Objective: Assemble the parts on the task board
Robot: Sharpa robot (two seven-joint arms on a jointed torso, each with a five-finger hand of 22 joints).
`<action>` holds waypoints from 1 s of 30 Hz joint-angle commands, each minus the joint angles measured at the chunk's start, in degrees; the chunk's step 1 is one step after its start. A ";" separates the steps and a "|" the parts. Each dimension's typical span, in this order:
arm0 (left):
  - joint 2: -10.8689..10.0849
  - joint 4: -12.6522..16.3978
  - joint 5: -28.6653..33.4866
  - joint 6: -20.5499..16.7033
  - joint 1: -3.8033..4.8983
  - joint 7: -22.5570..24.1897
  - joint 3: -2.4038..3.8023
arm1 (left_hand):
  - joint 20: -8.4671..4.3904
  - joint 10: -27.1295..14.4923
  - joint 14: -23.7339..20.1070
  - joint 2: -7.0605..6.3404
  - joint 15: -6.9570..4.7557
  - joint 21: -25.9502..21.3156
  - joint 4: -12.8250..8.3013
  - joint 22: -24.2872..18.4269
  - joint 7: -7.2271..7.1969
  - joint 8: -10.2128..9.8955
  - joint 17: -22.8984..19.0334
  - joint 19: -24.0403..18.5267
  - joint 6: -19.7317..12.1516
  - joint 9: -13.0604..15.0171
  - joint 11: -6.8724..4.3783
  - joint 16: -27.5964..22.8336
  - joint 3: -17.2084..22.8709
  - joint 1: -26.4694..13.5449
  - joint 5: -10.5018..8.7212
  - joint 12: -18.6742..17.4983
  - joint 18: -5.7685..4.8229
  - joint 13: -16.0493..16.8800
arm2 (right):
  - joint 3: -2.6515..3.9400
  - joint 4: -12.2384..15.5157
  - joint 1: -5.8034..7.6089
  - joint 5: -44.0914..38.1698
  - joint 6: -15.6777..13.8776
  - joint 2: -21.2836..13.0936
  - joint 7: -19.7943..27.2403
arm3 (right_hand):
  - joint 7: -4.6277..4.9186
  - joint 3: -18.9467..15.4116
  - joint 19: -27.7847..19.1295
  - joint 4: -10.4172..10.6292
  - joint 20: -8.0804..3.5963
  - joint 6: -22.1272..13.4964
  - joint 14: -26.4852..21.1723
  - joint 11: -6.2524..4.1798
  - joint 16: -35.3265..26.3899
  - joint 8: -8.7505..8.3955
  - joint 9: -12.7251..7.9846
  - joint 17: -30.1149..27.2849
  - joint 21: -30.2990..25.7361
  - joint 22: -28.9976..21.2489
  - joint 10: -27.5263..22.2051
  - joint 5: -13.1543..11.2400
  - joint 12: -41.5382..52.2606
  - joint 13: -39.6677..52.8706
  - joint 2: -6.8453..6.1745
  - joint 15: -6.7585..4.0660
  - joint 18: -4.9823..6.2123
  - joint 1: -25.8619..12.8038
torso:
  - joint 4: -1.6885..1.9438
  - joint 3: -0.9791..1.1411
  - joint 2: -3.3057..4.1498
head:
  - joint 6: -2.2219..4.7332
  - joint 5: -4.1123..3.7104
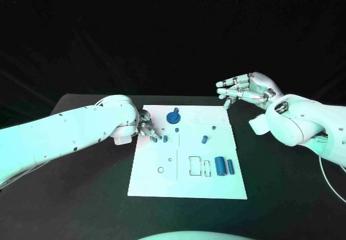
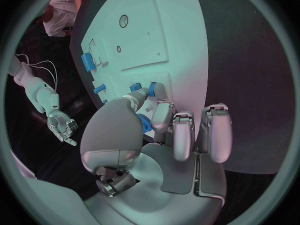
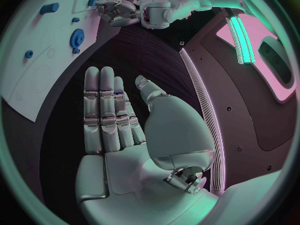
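The left hand (image 1: 144, 127) reaches onto the flat white task board (image 1: 216, 187) and seems to pinch a small blue peg (image 1: 165, 138) near its left edge. The right hand (image 1: 245, 90) hovers off the board, fingers apart, holding nothing. Next, I think, the peg needs letting go.

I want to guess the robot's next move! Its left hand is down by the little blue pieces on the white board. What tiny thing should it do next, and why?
Probably open the left hand to let go of the small blue part by its fingertips. That hand sits low at the task board edge, while the right hand hovers off the board holding nothing.
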 commanded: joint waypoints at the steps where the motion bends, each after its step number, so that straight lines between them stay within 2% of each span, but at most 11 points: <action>1: 0.05 -0.13 -0.37 1.20 -0.25 -0.62 -0.16 | -0.46 0.03 6.02 -0.12 -0.34 0.21 0.68 12.17 0.07 -0.37 15.09 4.47 0.30 -0.12 0.02 0.14 -2.05 -0.39 -0.29 -0.32 -0.84 -0.02 | 0.00 0.11 -0.04 -0.27 0.53 0.00 0.44 | 0.01 -0.36 0.23 0.12 0.05 -0.51 -0.45 0.00 -0.34 0.00 0.00 0.10 -0.23 -0.07 -0.56 0.30 -0.36 -0.04 0.04 0.13 0.31 0.38 | -0.01 -0.02 0.04 | -0.03 0.01; 8: -0.46 0.36 -0.39 0.57 -0.23 -0.36 -0.09 | -0.44 0.00 6.02 -0.18 -0.27 0.07 2.80 12.10 0.17 -0.41 15.09 4.42 0.59 -0.17 0.09 0.14 -8.25 -0.41 -0.33 -0.49 -0.80 -0.13 | 0.00 0.08 -0.04 -0.13 0.61 -0.01 0.50 | 0.07 -0.69 0.20 0.46 0.12 -0.58 -0.57 0.09 -0.42 -0.01 -0.01 0.12 -0.42 -0.18 -0.67 0.29 -0.36 -0.05 0.07 0.22 0.29 0.07 | -0.04 -0.03 0.01 | 0.02 -0.05; 12: -1.21 1.16 -0.02 -1.47 -0.13 0.06 0.11 | -0.46 -0.14 6.02 0.29 -0.28 -0.28 3.75 11.80 0.21 -0.51 15.09 4.26 0.49 -0.20 0.12 0.14 -12.26 -0.32 -0.36 -0.77 -0.70 -0.35 | 0.00 0.04 -0.04 -0.10 0.65 -0.01 0.50 | 0.07 -0.69 0.20 0.46 0.12 -0.58 -0.57 0.09 -0.42 -0.01 -0.01 0.12 -0.42 -0.18 -0.67 0.29 -0.36 -0.05 0.07 0.22 0.29 0.07 | -0.05 -0.04 0.03 | -0.03 -0.05; 15: -1.80 1.70 0.44 -4.24 0.10 0.39 0.40 | -0.51 -1.16 6.02 0.52 -0.26 -1.43 3.84 10.79 0.75 -1.08 15.09 3.73 -1.24 -0.33 0.42 0.14 -15.54 -0.56 -0.26 -2.19 -0.36 -1.66 | 0.00 -0.01 -0.04 -0.10 0.67 0.00 0.49 | 0.07 -0.69 0.20 0.46 0.12 -0.58 -0.57 0.09 -0.42 -0.01 -0.01 0.12 -0.42 -0.18 -0.67 0.29 -0.36 -0.05 0.07 0.22 0.29 0.07 | -0.02 -0.02 -0.01 | -0.01 -0.19; 17: -2.22 2.02 1.36 -6.20 0.43 0.68 0.59 | -0.41 -2.10 6.02 1.19 -0.08 -2.15 3.88 10.17 1.26 -1.54 15.09 3.44 -2.91 -0.55 0.74 0.14 -18.43 -0.44 -0.19 -3.25 -0.17 -2.68 | 0.00 -0.04 -0.04 -0.10 0.80 0.00 0.51 | 0.07 -0.69 0.20 0.46 0.12 -0.58 -0.57 0.09 -0.42 -0.01 -0.01 0.12 -0.42 -0.18 -0.67 0.29 -0.36 -0.05 0.07 0.22 0.29 0.07 | 0.01 -0.01 0.00 | -0.02 -0.24; 21: -2.85 2.52 3.37 -8.66 1.25 1.39 0.80 | -0.25 -3.35 6.02 2.34 0.13 -2.97 3.96 9.50 1.51 -1.36 15.09 3.14 -3.79 -0.75 1.03 0.14 -21.71 -0.24 -0.14 -4.88 0.05 -4.38 | 0.00 -0.08 -0.04 -0.10 0.93 0.01 0.57 | 0.10 -0.94 0.18 0.66 0.16 -0.65 -0.64 0.13 -0.46 -0.03 -0.01 0.15 -0.55 -0.25 -0.73 0.32 -0.35 -0.05 0.05 0.26 0.29 -0.10 | 0.05 -0.01 0.05 | -0.12 -0.31; 26: -3.53 3.07 6.59 -11.60 1.90 3.28 0.99 | 0.11 -6.64 6.02 3.37 0.50 -5.68 4.04 7.21 2.08 -1.45 15.09 1.98 -5.30 -1.23 1.60 0.14 -24.47 0.53 -0.07 -9.84 0.75 -9.11 | 0.00 -0.15 -0.04 -0.10 1.00 0.08 0.55 | 0.10 -0.94 0.18 0.66 0.16 -0.65 -0.64 0.13 -0.46 -0.03 -0.01 0.15 -0.55 -0.25 -0.73 0.32 -0.35 -0.05 0.05 0.26 0.29 -0.10 | -0.08 -0.05 0.10 | -0.07 -0.32; 27: -3.68 3.16 8.26 -12.45 2.00 4.99 1.03 | 0.45 -9.76 5.76 3.75 0.86 -10.00 4.05 3.58 2.58 -1.79 14.30 0.02 -6.24 -1.73 1.97 -0.45 -25.37 1.17 -0.01 -14.61 1.81 -13.51 | 0.00 -0.18 -0.04 -0.10 1.00 0.10 0.55 | 0.10 -0.94 0.18 0.66 0.16 -0.65 -0.64 0.13 -0.46 -0.03 -0.01 0.15 -0.55 -0.25 -0.73 0.32 -0.35 -0.05 0.05 0.26 0.29 -0.10 | -0.09 -0.06 0.06 | -0.09 -0.40; 28: -3.73 3.14 9.69 -12.69 2.05 6.74 1.04 | 0.97 -15.25 4.16 4.16 1.55 -16.89 4.02 -2.02 3.30 -2.36 9.91 -3.16 -7.58 -2.51 2.81 -3.96 -26.13 2.04 -0.06 -22.66 3.32 -20.80 | 0.00 -0.21 -0.04 -0.10 1.01 0.11 0.55 | 0.10 -0.94 0.18 0.66 0.16 -0.65 -0.64 0.13 -0.46 -0.03 -0.01 0.15 -0.55 -0.25 -0.73 0.32 -0.35 -0.05 0.05 0.26 0.29 -0.10 | -0.09 -0.06 0.05 | -0.10 -0.44; 29: -3.76 3.08 11.33 -12.72 2.08 8.76 1.06 | 1.49 -17.87 2.06 4.64 2.06 -23.46 4.08 -7.25 4.12 -3.15 5.12 -6.31 -9.28 -3.22 3.63 -8.14 -26.34 2.81 -0.10 -25.00 4.61 -22.52 | 0.00 -0.23 -0.04 -0.10 1.01 0.12 0.56 | 0.10 -0.94 0.18 0.66 0.16 -0.65 -0.64 0.13 -0.46 -0.03 -0.01 0.15 -0.55 -0.25 -0.73 0.32 -0.35 -0.05 0.05 0.26 0.29 -0.10 | -0.07 -0.05 0.04 | -0.06 -0.46; 30: -3.73 3.00 13.07 -12.76 2.12 10.97 1.06 | 2.11 -21.68 -1.97 5.39 3.41 -33.52 4.16 -15.04 5.17 -4.19 -2.23 -11.58 -11.50 -4.11 5.22 -15.02 -26.31 3.94 -0.24 -27.43 6.45 -23.90 | 0.00 -0.25 -0.04 -0.10 1.01 0.13 0.55 | 0.10 -0.94 0.18 0.66 0.16 -0.65 -0.64 0.13 -0.46 -0.03 -0.01 0.15 -0.55 -0.25 -0.73 0.32 -0.35 -0.05 0.05 0.26 0.29 -0.10 | -0.07 -0.05 0.07 | 0.00 -0.50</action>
